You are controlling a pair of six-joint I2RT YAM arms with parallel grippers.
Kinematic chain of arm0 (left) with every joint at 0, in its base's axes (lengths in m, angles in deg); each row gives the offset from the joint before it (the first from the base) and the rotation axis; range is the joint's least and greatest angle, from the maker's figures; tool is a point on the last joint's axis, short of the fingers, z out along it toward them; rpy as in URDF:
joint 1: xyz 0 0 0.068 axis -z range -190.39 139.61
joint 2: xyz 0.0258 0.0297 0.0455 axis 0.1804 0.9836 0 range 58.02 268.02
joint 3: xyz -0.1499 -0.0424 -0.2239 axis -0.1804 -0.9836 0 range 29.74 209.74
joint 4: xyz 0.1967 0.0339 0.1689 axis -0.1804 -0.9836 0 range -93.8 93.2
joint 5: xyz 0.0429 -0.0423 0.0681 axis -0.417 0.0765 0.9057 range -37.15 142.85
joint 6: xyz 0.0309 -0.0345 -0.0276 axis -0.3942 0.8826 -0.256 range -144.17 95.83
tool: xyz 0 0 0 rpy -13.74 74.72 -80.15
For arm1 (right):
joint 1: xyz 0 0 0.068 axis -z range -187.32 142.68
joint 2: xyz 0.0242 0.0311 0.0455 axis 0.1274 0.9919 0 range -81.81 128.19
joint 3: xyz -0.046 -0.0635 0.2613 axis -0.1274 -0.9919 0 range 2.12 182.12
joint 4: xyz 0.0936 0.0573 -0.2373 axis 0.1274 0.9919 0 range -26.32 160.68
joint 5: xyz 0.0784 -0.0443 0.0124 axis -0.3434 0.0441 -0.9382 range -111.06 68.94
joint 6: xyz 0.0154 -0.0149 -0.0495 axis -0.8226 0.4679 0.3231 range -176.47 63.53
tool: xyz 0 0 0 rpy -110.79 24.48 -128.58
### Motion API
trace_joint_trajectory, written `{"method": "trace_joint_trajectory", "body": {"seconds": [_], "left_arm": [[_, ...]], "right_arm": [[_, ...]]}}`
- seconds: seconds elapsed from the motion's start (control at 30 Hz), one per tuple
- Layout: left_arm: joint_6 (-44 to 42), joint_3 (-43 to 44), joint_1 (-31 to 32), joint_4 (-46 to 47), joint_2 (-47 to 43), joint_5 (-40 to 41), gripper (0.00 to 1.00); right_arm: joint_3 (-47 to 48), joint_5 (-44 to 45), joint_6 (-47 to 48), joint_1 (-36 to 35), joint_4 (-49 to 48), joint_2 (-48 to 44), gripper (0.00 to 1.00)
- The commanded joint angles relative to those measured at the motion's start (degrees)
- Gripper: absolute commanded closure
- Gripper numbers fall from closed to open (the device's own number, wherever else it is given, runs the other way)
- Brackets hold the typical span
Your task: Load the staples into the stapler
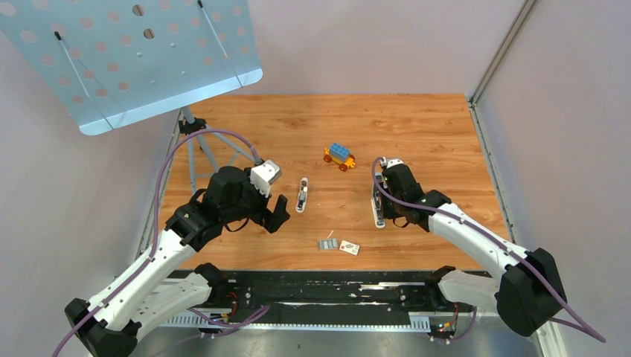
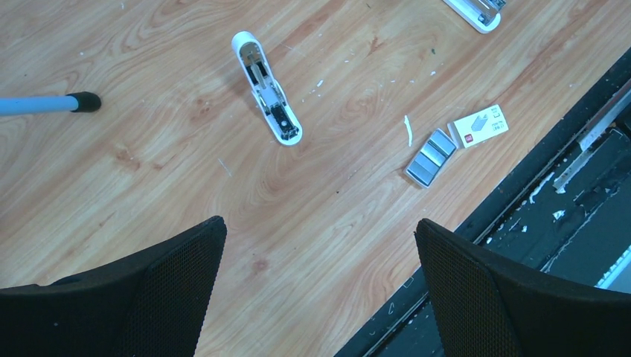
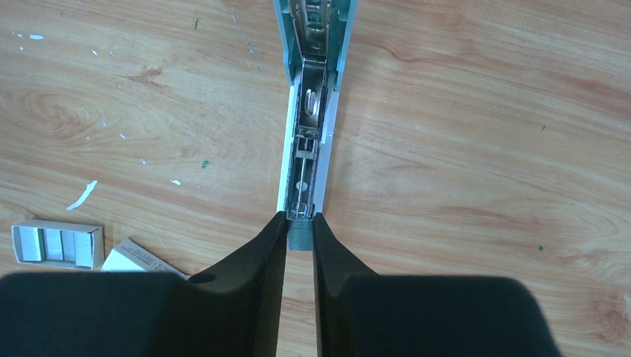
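Observation:
An opened white stapler [image 3: 310,104] lies on the wooden table with its metal magazine channel facing up; it also shows in the top view [image 1: 379,209]. My right gripper [image 3: 300,227] is shut on a small grey ribbed staple strip [image 3: 300,238] and holds it at the near end of that channel. The remaining staples [image 3: 53,245] lie to the left, also visible in the top view [image 1: 327,243] and the left wrist view [image 2: 431,158]. My left gripper [image 2: 318,230] is open and empty above bare table, left of the staples [image 1: 271,216].
A second small white stapler [image 1: 301,195] lies at table centre, also in the left wrist view [image 2: 266,88]. A small white printed box [image 1: 349,248] sits beside the staples. A blue and orange toy car [image 1: 339,156] stands farther back. A perforated metal stand [image 1: 134,52] is at back left.

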Motion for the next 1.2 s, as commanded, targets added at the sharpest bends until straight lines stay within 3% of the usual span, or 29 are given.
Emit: {"method": "trace_joint_trajectory", "body": {"seconds": [0.0,1.17], "left_arm": [[-0.48,-0.20,-0.15,-0.43,0.74,1.08,0.00],[-0.84,-0.10,-0.24,-0.23,1.29,0.91,0.00]], "right_arm": [[2.02,0.71,-0.36,0.82,-1.91,1.36,0.80],[-0.56,1.65,-3.55,0.73,-5.18,6.96,0.81]]}}
